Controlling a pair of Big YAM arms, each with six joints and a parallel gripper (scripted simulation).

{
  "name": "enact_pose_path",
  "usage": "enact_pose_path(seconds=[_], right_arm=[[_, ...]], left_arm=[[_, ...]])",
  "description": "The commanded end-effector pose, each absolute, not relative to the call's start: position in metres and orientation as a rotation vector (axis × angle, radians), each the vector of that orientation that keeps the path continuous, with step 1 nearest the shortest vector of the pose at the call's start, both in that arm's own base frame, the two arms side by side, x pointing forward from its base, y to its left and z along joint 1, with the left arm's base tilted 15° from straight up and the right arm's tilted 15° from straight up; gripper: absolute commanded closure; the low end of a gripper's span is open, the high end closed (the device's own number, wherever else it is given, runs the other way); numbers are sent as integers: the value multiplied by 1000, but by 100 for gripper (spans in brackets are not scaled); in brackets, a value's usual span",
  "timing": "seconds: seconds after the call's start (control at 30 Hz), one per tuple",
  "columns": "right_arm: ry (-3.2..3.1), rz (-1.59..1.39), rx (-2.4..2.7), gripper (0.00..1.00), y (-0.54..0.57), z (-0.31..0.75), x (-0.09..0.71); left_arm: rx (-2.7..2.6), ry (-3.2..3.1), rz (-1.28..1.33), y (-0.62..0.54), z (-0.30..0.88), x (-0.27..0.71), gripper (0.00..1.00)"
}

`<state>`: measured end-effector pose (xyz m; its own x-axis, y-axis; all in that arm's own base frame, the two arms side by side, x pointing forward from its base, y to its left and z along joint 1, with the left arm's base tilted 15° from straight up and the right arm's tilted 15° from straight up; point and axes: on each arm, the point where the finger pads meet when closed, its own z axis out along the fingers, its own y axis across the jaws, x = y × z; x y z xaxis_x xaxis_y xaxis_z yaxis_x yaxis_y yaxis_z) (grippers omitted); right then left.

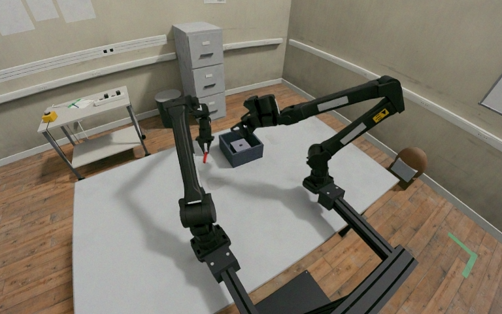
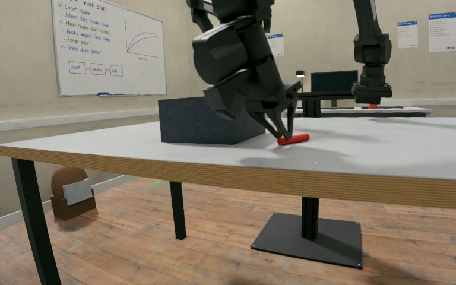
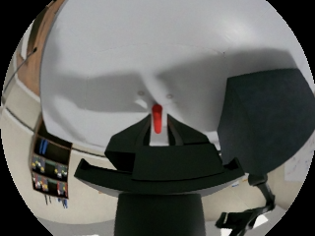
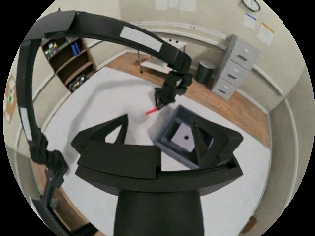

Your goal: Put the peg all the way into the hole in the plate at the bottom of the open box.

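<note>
Right claw (image 1: 238, 132) (image 4: 160, 118) over box (image 1: 248, 156) (image 2: 188, 122) (image 3: 266, 118) (image 4: 164, 146) with plate (image 1: 245, 147) (image 4: 180, 132)

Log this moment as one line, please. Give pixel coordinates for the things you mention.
left gripper (image 1: 205, 151) (image 2: 282, 137) (image 3: 158, 117) (image 4: 157, 107): fingers partly open around peg (image 1: 205, 157) (image 2: 295, 139) (image 3: 157, 119) (image 4: 152, 111) | right gripper (image 1: 238, 131) (image 4: 159, 120): open, no peg | peg: outside box (image 1: 248, 156) (image 2: 195, 122) (image 3: 268, 118) (image 4: 164, 144) | plate (image 1: 236, 146) (image 4: 182, 132) hole: unfilled | insertion: not done

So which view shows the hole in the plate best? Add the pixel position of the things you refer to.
The top view: the plate (image 1: 234, 146) (image 4: 180, 142) faces it, hole visible. The right wrist view shows the hole too, but the fingers crowd it. The exterior and left wrist views show only box walls.
</note>
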<state>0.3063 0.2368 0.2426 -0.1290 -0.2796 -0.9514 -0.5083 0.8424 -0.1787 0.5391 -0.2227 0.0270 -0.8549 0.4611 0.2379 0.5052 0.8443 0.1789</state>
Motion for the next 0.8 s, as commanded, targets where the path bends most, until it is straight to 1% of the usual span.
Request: enact_pose_path(seconds=[0.0,0.2,0.77], right_arm=[[1698,231,-601,0,241,257,309],[1698,231,-601,0,241,257,309],[1698,231,-601,0,241,257,309]], left_arm=[[-752,-2815,-353,-212,13,540,77],[-753,-2827,-352,-212,16,545,79],[-757,-2822,-355,-220,14,540,79]])
